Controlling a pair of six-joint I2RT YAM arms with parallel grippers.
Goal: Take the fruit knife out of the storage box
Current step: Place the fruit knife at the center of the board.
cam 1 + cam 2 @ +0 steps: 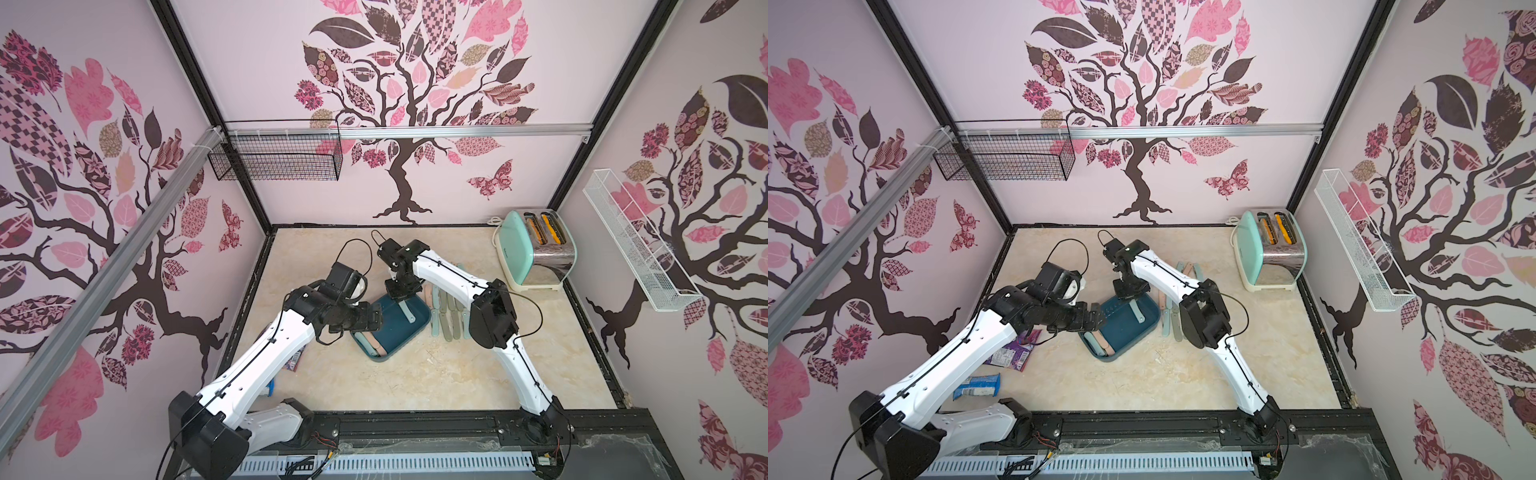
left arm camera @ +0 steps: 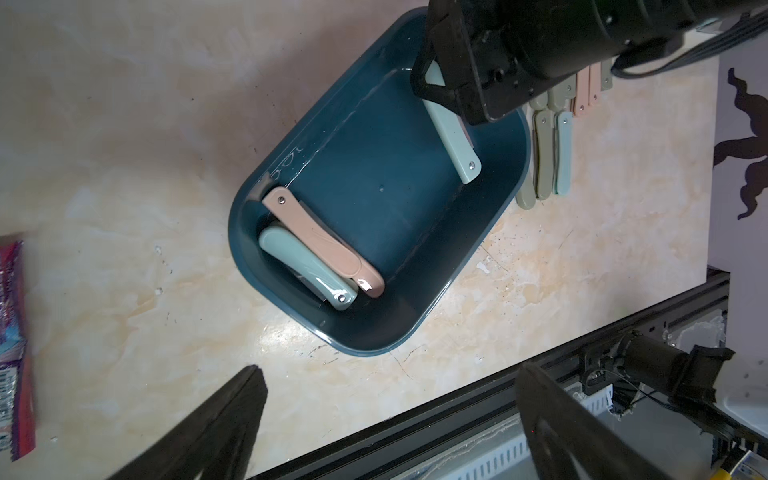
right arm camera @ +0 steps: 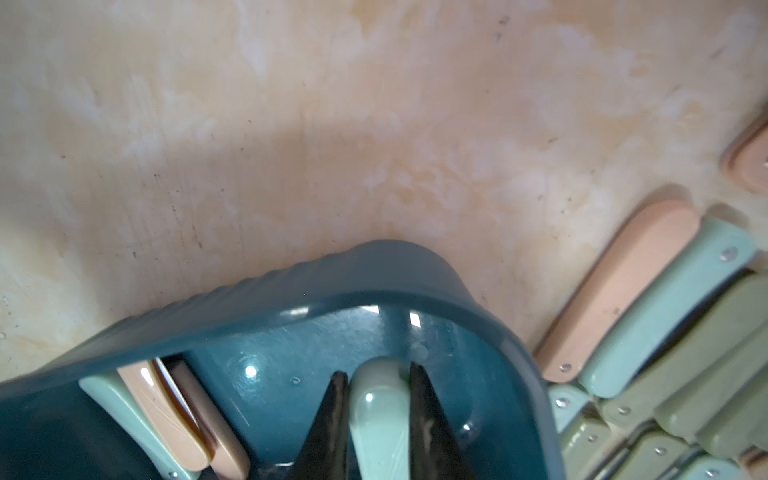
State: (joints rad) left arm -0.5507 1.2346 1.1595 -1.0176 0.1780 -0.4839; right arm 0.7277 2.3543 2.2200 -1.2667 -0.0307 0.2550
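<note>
The storage box (image 1: 397, 332) (image 1: 1121, 330) is a dark teal tub in the middle of the table. My right gripper (image 3: 376, 378) (image 1: 401, 295) reaches down into its far end and is shut on a pale green folded fruit knife (image 3: 380, 419) (image 2: 455, 141), whose free end slants toward the box floor. A pink knife (image 2: 324, 245) and a green knife (image 2: 303, 266) lie together at the near end of the box (image 2: 395, 232). My left gripper (image 2: 390, 372) (image 1: 1096, 313) hovers open and empty beside the box's left rim.
Rows of several folded knives (image 1: 446, 316) (image 3: 665, 332) lie on the table right of the box. A mint toaster (image 1: 536, 249) stands at the back right. Snack packets (image 1: 1013, 353) (image 1: 978, 386) lie under the left arm. Wire baskets (image 1: 274, 153) (image 1: 636, 241) hang on the walls.
</note>
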